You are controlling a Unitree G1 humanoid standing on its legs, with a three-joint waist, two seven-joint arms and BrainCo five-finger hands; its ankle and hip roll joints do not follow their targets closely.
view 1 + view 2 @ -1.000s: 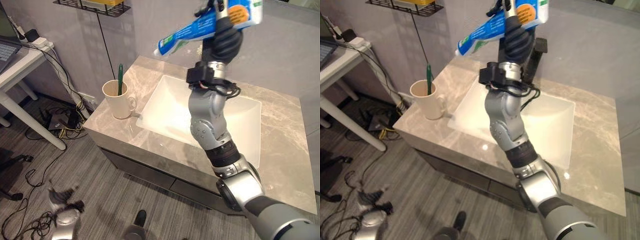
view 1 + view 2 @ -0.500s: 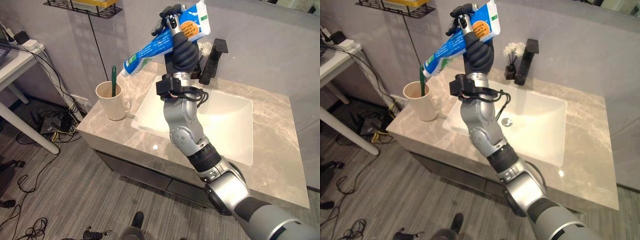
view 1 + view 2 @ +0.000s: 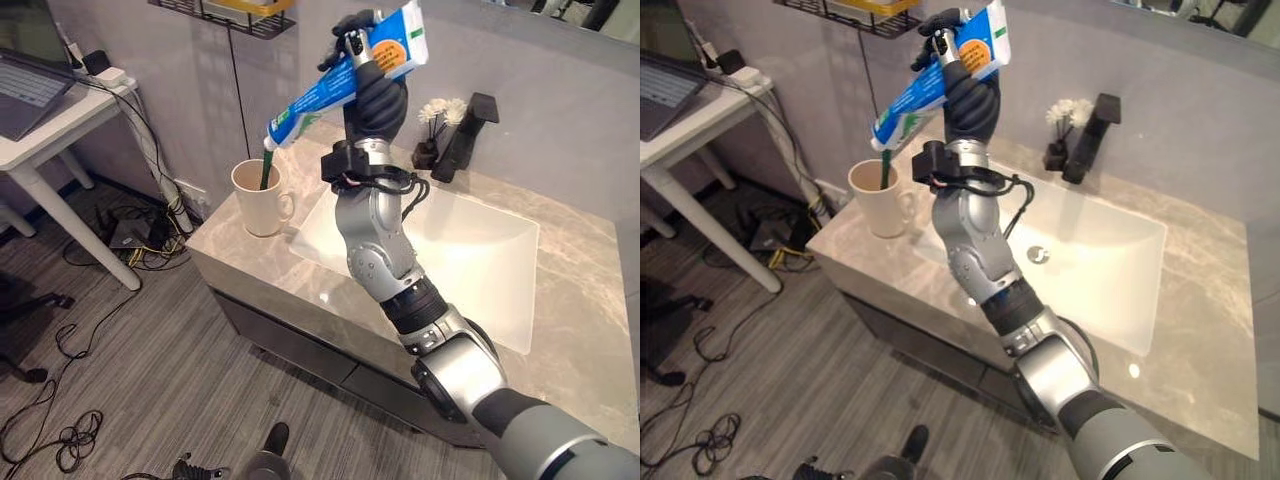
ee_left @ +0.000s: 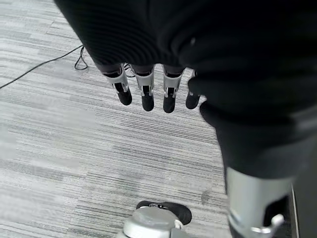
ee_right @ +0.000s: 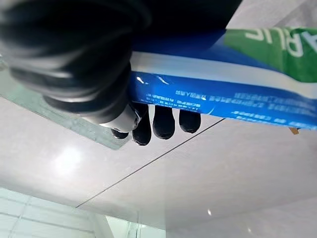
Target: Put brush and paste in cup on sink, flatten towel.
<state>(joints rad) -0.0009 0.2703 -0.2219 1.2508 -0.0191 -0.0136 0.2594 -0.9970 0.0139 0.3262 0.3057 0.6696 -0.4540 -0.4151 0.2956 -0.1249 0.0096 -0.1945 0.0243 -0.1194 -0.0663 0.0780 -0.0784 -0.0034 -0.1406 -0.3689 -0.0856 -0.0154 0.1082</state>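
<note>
My right hand [image 3: 375, 95] is raised high over the counter, shut on a blue, white and green toothpaste tube [image 3: 335, 80]. The tube slants down to the left, and its cap end [image 3: 272, 140] hangs just above the rim of a cream mug [image 3: 258, 198]. A green toothbrush [image 3: 264, 172] stands in the mug, which sits at the counter's left end. In the right wrist view the fingers [image 5: 153, 121] curl round the tube [image 5: 223, 99]. My left hand [image 4: 146, 91] hangs over the floor with straight fingers and holds nothing.
A white sink basin [image 3: 470, 250] is set in the marble counter [image 3: 590, 330]. A black faucet [image 3: 470, 125] and a small vase of white flowers [image 3: 432, 115] stand behind it. A white desk [image 3: 50, 120] stands at the left, and a wire shelf [image 3: 240, 15] hangs on the wall.
My right hand has carried the tube leftward, so its cap end went from right of the mug to just above its rim. The camera has shifted too.
</note>
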